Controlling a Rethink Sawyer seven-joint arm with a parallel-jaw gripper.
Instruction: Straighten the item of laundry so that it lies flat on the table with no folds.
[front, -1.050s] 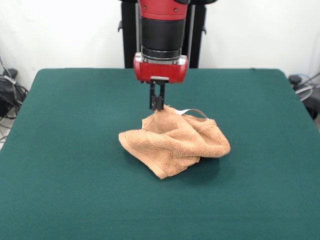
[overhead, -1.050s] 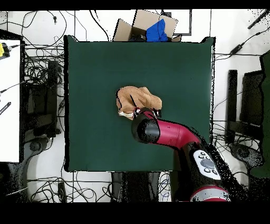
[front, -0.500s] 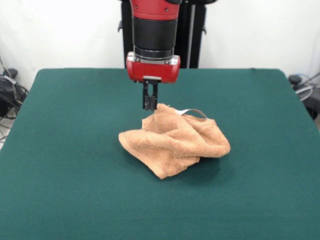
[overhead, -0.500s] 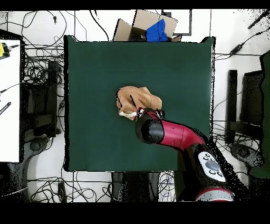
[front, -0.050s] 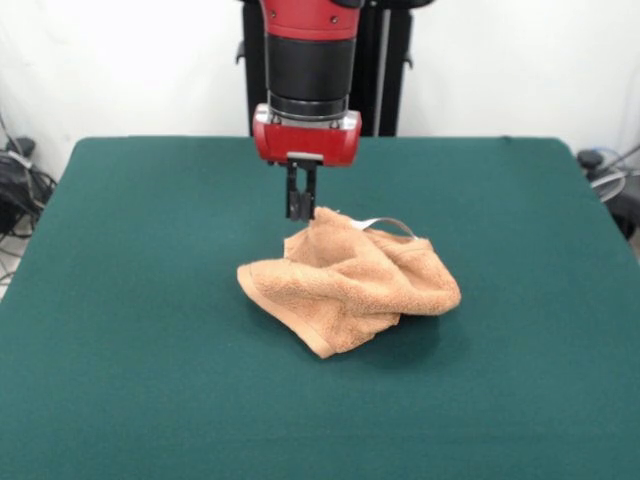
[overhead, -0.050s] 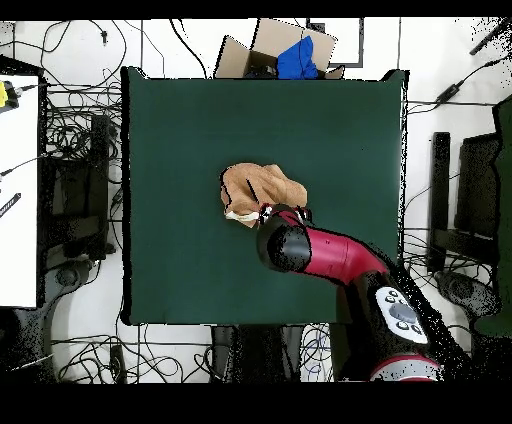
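Note:
The item of laundry (front, -0.050s: 350, 278) is an orange-tan towel, crumpled in a folded heap near the middle of the green table (front, -0.050s: 140, 300). A white tag pokes out at its far edge. My gripper (front, -0.050s: 299, 210) hangs at the heap's far left corner, with its tips level with the top fold and right beside it. The fingers are pressed together and no cloth shows between them. In the overhead view the towel (overhead, -0.050s: 262, 188) lies mid-table, and the arm's red head (overhead, -0.050s: 284, 246) covers the gripper and the towel's near edge.
Green table (overhead, -0.050s: 190, 120) stretches wide on all sides of the heap. Beyond one table edge stands a cardboard box (overhead, -0.050s: 288, 52) with something blue in it. Cables and equipment lie on the floor around the table.
Since a second ago the gripper has shifted to the picture's left in the front view. The towel has kept its shape and place.

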